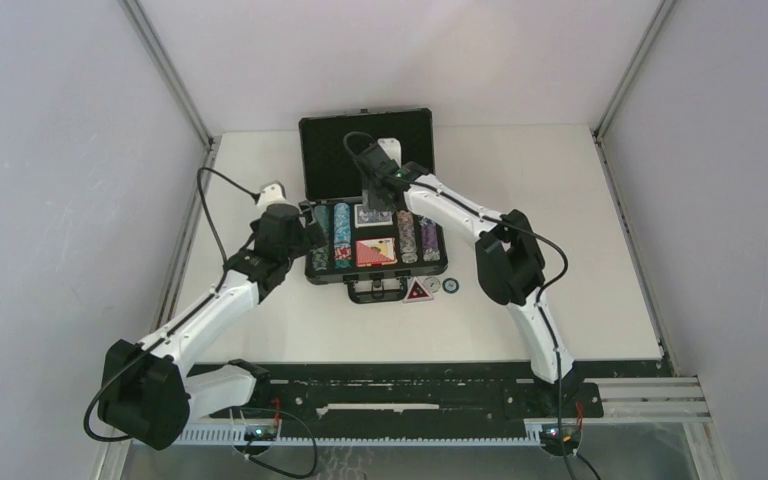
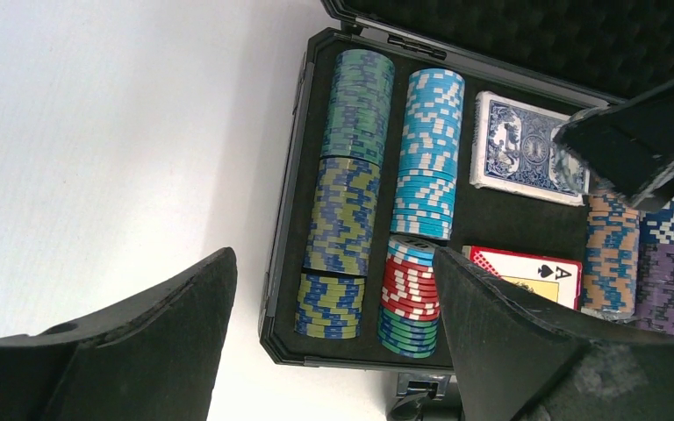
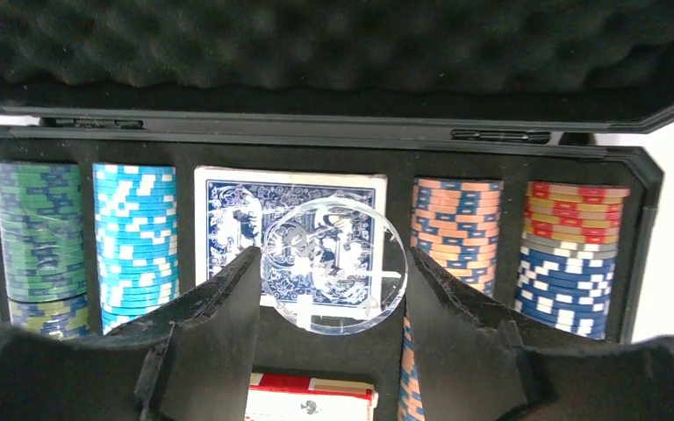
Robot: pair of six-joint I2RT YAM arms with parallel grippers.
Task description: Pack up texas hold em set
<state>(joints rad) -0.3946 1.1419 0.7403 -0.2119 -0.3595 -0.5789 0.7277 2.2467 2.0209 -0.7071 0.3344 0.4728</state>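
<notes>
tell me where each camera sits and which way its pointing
Top external: above and behind the robot, looking down on table, open briefcase, left arm, right arm.
Left wrist: beside the briefcase, facing its chip rows between the fingers of the open left gripper.
Right wrist: over the briefcase, facing its chip rows and blue deck; the right gripper clamps a clear round button.
Both wrist views share the blue deck.

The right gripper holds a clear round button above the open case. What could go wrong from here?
1. The right gripper grips the clear round button only by its edges above the blue deck; it may slip and drop among the chip rows.
2. The open left gripper hangs close over the left chip rows and could knock them.
3. The triangular button lies on the table outside the case and might be forgotten.
</notes>
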